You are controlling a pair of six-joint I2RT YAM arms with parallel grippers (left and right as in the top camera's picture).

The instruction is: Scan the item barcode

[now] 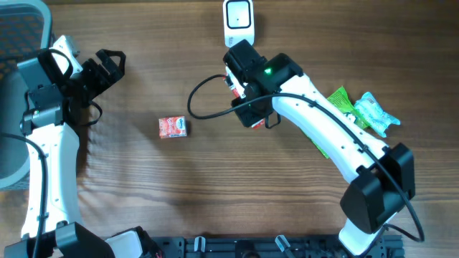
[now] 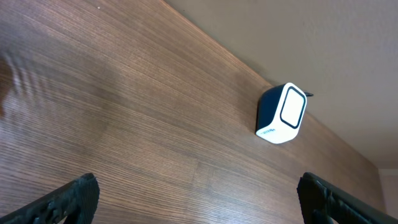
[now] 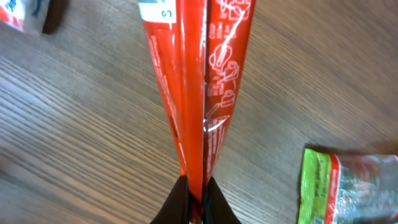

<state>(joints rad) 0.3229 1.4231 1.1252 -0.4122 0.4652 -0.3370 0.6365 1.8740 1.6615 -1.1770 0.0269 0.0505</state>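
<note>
My right gripper (image 3: 196, 186) is shut on the lower edge of a long red packet (image 3: 199, 81); the packet rises straight up from between the jaws, with white print on its side. In the overhead view the right gripper (image 1: 244, 89) sits just below the white barcode scanner (image 1: 239, 18) at the table's far edge, and only a sliver of the red packet (image 1: 231, 82) shows beside it. My left gripper (image 1: 111, 68) is at the far left, open and holding nothing. From the left wrist view (image 2: 199, 196) the scanner (image 2: 283, 113) is seen standing on the table ahead.
A small red packet (image 1: 172, 127) lies on the wood left of centre. A green packet (image 1: 344, 107) and a teal-and-white packet (image 1: 374, 113) lie at the right, partly under the right arm. A black cable (image 1: 204, 97) loops beside the right gripper.
</note>
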